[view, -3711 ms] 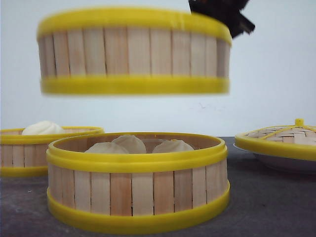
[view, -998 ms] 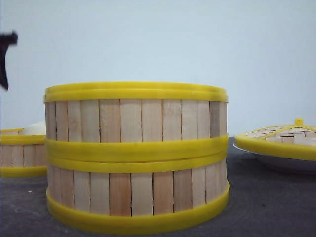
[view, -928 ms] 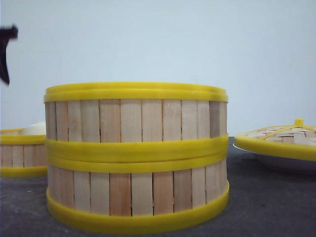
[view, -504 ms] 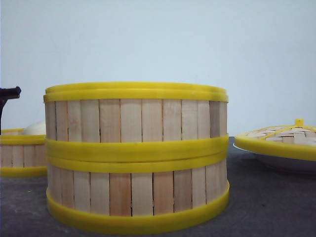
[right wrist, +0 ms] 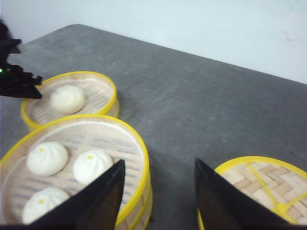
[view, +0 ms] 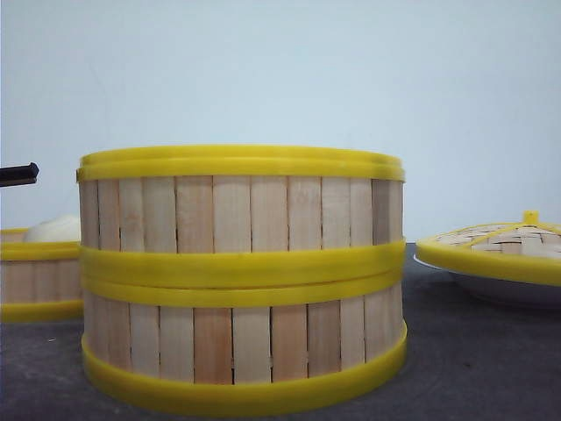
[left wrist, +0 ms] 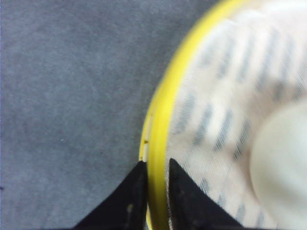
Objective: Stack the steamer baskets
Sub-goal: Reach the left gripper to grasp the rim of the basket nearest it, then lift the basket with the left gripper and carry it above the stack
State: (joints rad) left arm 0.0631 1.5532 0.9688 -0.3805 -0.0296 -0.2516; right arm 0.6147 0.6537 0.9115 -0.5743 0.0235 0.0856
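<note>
Two steamer baskets (view: 241,272) stand stacked in the middle of the table, and the top one holds three white buns (right wrist: 45,158). A third steamer basket (right wrist: 69,98), holding a single bun, sits behind and to the left of the stack (view: 35,272). My left gripper (left wrist: 157,165) is shut on this basket's yellow rim (left wrist: 163,110), one finger outside and one inside. My right gripper (right wrist: 159,165) hangs open and empty above the gap between the stack and the lid.
A domed woven lid (view: 495,246) with a yellow rim and knob rests on a white plate (view: 504,289) at the right. Part of my left arm (view: 17,174) shows as a dark bar at the left edge. The tabletop (right wrist: 192,110) is dark grey.
The left gripper came down at the far left onto the single-bun basket's rim, and that basket has shifted slightly. The two-basket stack has not moved in the last second.
</note>
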